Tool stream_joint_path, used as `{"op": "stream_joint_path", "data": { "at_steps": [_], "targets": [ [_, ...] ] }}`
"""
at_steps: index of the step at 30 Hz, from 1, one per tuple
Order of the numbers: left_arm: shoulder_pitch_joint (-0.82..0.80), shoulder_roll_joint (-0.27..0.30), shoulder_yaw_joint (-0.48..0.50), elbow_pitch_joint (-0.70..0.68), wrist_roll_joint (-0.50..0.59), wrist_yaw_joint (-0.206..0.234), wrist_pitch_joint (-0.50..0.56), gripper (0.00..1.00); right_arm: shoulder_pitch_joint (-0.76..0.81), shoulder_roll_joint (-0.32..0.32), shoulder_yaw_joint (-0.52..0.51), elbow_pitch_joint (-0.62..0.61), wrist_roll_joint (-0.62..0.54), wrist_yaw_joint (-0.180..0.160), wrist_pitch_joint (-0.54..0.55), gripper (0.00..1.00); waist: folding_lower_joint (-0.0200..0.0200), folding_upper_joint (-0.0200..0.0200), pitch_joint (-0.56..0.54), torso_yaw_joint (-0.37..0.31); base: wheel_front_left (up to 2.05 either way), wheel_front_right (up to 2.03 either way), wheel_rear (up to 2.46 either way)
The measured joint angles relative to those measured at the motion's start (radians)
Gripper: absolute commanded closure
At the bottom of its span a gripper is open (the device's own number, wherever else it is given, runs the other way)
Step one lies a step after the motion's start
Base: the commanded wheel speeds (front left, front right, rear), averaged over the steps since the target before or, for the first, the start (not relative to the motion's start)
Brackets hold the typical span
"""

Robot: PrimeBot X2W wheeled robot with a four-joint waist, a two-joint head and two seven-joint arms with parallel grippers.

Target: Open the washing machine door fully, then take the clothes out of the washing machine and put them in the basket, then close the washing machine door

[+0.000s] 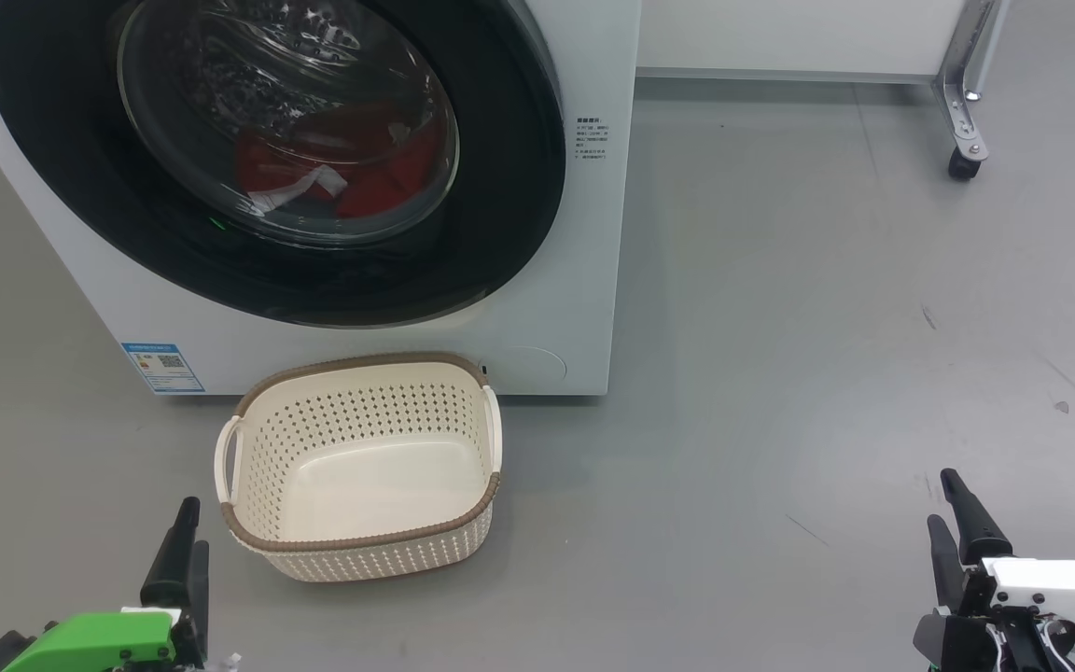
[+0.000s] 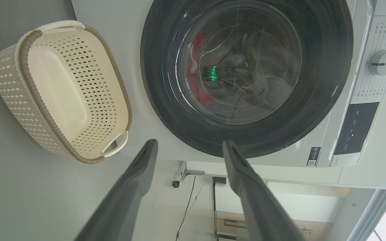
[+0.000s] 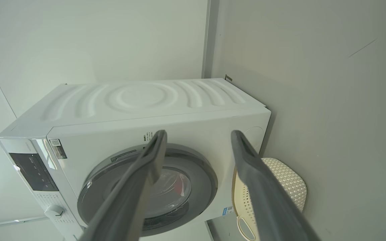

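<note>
As far as these views show, you have not finished any step of the task yet. The large round washing machine door [image 1: 286,140], with its wide glossy black rim and bulging clear glass centre, lies shut against the front of the big white front-loading washing machine [image 1: 598,261]. So all three steps are left for you: to swing the door fully open, to bring the laundry out, and to close the door again.

The bright red fabric clothes [image 1: 379,177] are inside the drum, behind the glass, low in the bowl. A white strip, either a label or a trim, lies across the red. Through the curved, reflecting glass I cannot say surely how many pieces there are; it looks like a small heap.

The small cream plastic basket [image 1: 369,558], with perforated sides, a brown woven-look rim and white side handles, stands upright on the grey floor [image 1: 780,373], just in front of the machine and below the door. Nothing is in it.

The left fingers [image 2: 132,187] are spread wide apart and hold nothing; they are low, near the basket's left side but not touching it. The right fingers [image 3: 139,177] are also spread wide and hold nothing, well apart from the basket, on the right. Neither pair touches the door.
</note>
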State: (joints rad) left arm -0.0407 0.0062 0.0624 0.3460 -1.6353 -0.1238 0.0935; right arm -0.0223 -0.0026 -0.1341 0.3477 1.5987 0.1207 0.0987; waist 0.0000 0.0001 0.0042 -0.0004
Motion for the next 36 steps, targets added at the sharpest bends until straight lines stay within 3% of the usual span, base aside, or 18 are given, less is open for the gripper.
{"op": "stream_joint_path", "data": {
  "at_steps": [18, 29, 36],
  "targets": [
    [0.0, 0.001, -0.011, -0.029, 0.071, 0.0, -0.064, 0.0, 0.0, -0.003, 0.015, -0.037, -0.089, 0.0, -0.064, 0.0, 0.0, 0.0, 0.001, 0.0, 0.0, 0.0, 0.0],
    [-0.002, 0.002, 0.002, -0.085, 0.206, 0.0, -0.105, 0.0, -0.003, -0.014, 0.017, -0.097, -0.267, 0.0, -0.104, 0.0, 0.0, 0.0, 0.0, -0.001, 0.0, 0.0, 0.0],
    [-0.003, 0.004, -0.008, -0.122, 0.362, 0.0, -0.13, 0.0, -0.01, -0.031, 0.044, -0.134, -0.397, -0.001, -0.127, 0.0, 0.0, 0.0, 0.001, -0.001, 0.0, 0.0, 0.0]
  ]
}}
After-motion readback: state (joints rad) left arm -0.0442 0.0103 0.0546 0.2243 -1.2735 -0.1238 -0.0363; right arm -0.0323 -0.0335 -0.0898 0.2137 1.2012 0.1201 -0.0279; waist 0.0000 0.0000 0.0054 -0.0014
